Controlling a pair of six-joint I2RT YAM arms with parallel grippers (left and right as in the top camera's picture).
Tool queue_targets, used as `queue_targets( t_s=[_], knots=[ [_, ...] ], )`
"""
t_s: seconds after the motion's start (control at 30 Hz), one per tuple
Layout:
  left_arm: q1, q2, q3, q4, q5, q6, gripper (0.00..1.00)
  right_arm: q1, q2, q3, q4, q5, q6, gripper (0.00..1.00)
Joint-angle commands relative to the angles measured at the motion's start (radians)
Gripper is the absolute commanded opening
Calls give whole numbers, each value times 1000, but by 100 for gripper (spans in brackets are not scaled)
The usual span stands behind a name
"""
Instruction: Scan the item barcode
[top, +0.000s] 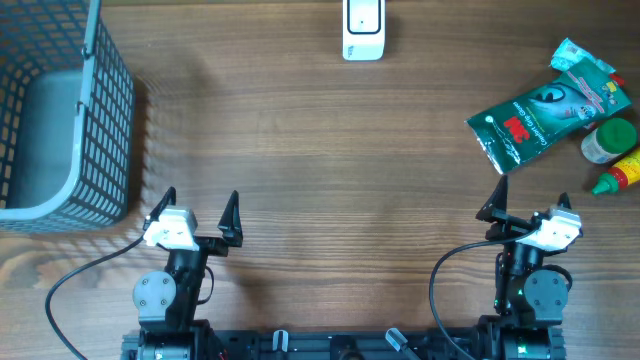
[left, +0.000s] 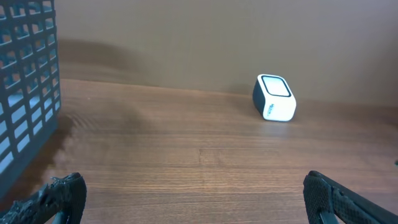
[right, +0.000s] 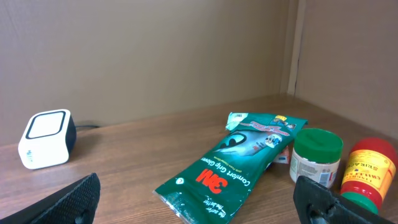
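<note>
Two arms of mine sit folded low at the near edge of the brown wooden table (top: 320, 150), both pointing toward its far side. At far left stands a grey-blue plastic mesh basket (top: 110, 130); just right of it my left gripper (top: 199, 205) is spread wide, holding nothing. A white box-shaped barcode scanner (top: 363, 30) rests at the far edge, centre. My right gripper (top: 530, 202) gapes equally wide and empty, near a flat green 3M glove packet (top: 530, 120). Beside the packet stand a green-lidded white jar (top: 610, 140) and a red green-capped bottle (top: 620, 178).
</note>
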Motion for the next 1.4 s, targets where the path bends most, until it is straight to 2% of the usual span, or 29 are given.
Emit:
queue_targets(
  t_s=[0.0,0.2,0.37,1.37],
  knots=[
    [-3,-11,-8,-6,-27,-51,100,0,-10,0,4,-16,-13,100],
    [-4,-11,-8,-6,-31,-51,100,0,-10,0,4,-16,-13,100],
    [-3,-11,-8,-6,-34,9,100,0,-10,0,4,-16,-13,100],
    [29,-11,-8,-3,-31,8,100,0,-10,0,4,-16,-13,100]
  ],
)
